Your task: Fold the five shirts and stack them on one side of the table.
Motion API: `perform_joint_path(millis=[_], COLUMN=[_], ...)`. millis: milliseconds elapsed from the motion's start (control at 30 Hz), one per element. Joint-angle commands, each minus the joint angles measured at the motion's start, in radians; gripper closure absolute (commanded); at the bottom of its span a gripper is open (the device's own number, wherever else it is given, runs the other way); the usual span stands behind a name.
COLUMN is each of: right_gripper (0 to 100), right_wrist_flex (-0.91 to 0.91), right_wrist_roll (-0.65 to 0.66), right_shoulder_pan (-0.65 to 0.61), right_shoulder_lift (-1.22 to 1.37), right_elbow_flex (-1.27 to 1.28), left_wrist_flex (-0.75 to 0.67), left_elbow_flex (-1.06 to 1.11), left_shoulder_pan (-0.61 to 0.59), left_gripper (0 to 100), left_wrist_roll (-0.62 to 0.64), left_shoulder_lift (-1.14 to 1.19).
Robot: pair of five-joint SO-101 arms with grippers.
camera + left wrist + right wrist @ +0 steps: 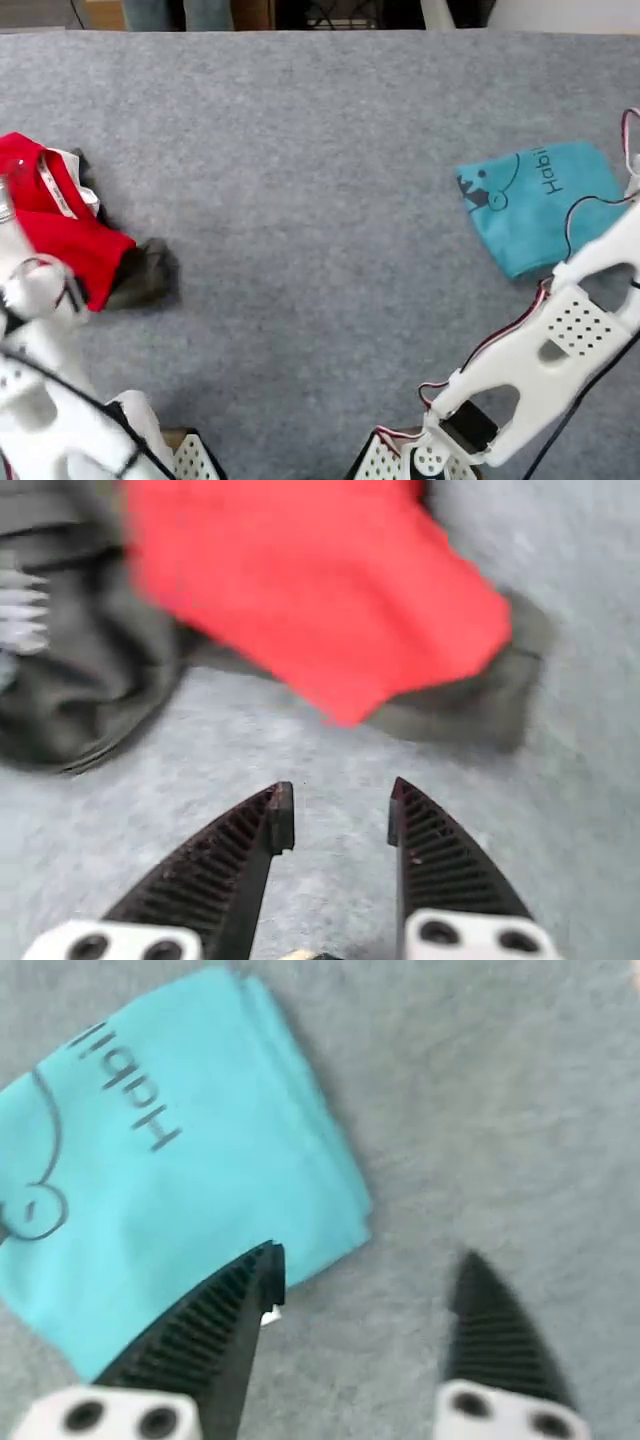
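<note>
1. At the right of the surface (320, 150), the teal shirt (540, 205) lies folded flat; the right claw (370, 1254) hangs open and empty over its edge, probably to lift it toward a stack.
2. At the left, the red shirt (70, 240) lies over a dark shirt (140, 275); the left claw (340, 788), open and empty, points at them from just beside.

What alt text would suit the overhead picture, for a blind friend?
A folded teal shirt lies at the right of a grey table; a red shirt lies over a dark garment at the left. The white left arm stands by the red shirt, the right arm by the teal one.
</note>
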Motion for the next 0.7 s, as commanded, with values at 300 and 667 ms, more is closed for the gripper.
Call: perform_joint_path(millis=[300, 667], right_gripper=[98.3, 98.3], right_wrist_flex=[0.009, 0.008], right_wrist_roll=[-0.081, -0.226], right_shoulder_pan=[0.0, -0.058], right_shoulder_lift=[-0.176, -0.581], right_elbow_flex=[-0.039, 0.447], left_wrist_flex=[-0.456, -0.859], left_elbow_flex=[-0.036, -0.255], left_shoulder_pan=[-0.268, -0.208], left_gripper=[69, 71], left_wrist_roll=[-0.002, 0.075], left_shoulder_lift=[0.048, 0.552])
